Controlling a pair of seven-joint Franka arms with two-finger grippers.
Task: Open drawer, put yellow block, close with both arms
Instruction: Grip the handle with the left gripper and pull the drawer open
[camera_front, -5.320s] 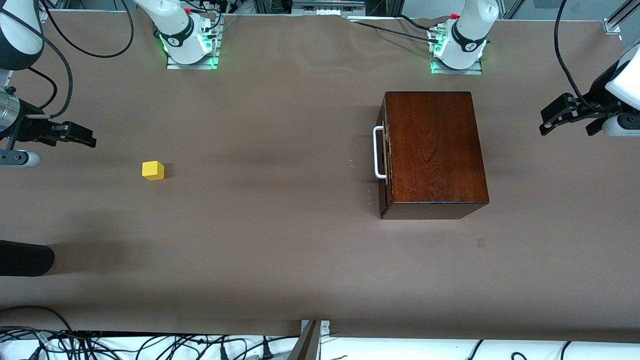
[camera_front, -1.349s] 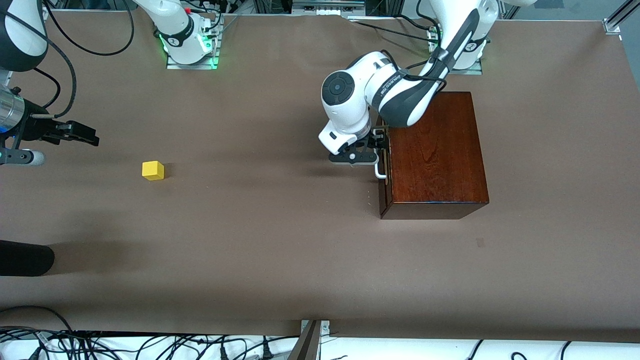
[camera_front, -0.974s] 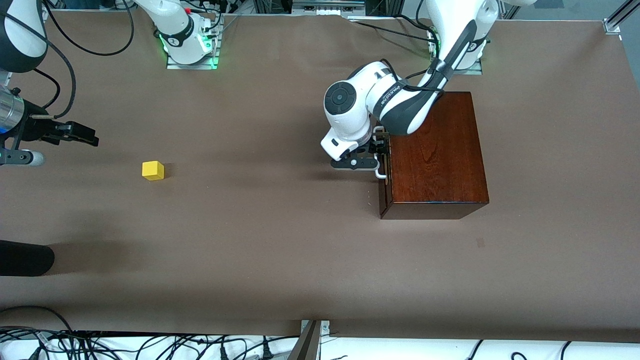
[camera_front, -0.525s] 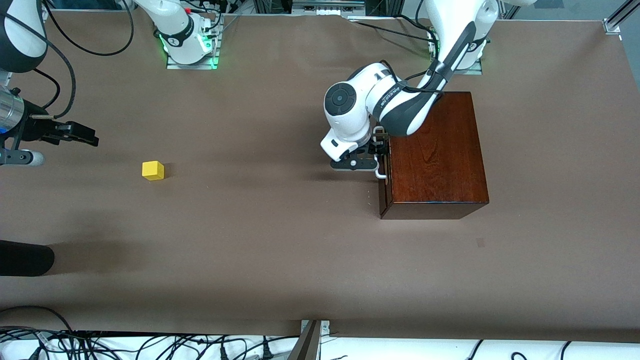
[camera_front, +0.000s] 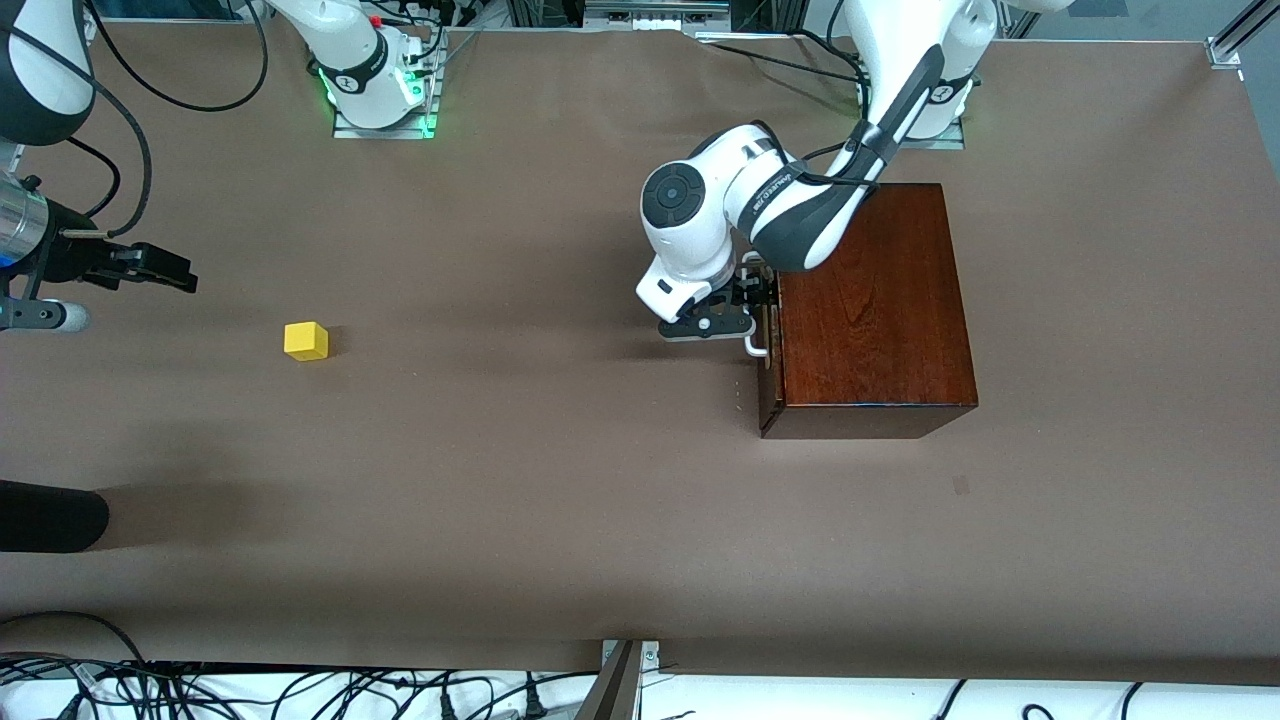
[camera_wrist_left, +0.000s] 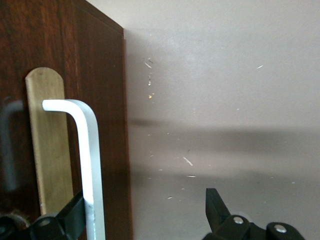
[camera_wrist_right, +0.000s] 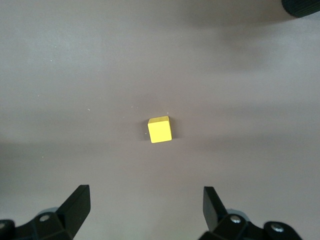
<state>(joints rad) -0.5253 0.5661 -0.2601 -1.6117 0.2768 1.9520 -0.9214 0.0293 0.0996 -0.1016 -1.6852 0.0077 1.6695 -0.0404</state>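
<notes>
At the drawer (camera_front: 768, 330), spread left gripper (camera_wrist_left: 145, 212) straddles its half-hidden handle (camera_wrist_left: 89, 165); right gripper (camera_wrist_right: 145, 205) waits, spread.

The front camera looks down over the whole table (camera_front: 560, 480); each wrist camera looks down close, sharing its surface.

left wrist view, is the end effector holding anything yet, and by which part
Nothing is gripped yet. The left end effector is open, its fingers straddling the white U-shaped handle of the dark reddish-brown wooden drawer. The right end effector holds nothing.

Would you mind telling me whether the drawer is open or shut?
Just barely open: the drawer front has started to move out from the wooden box, no pale interior showing.
</notes>
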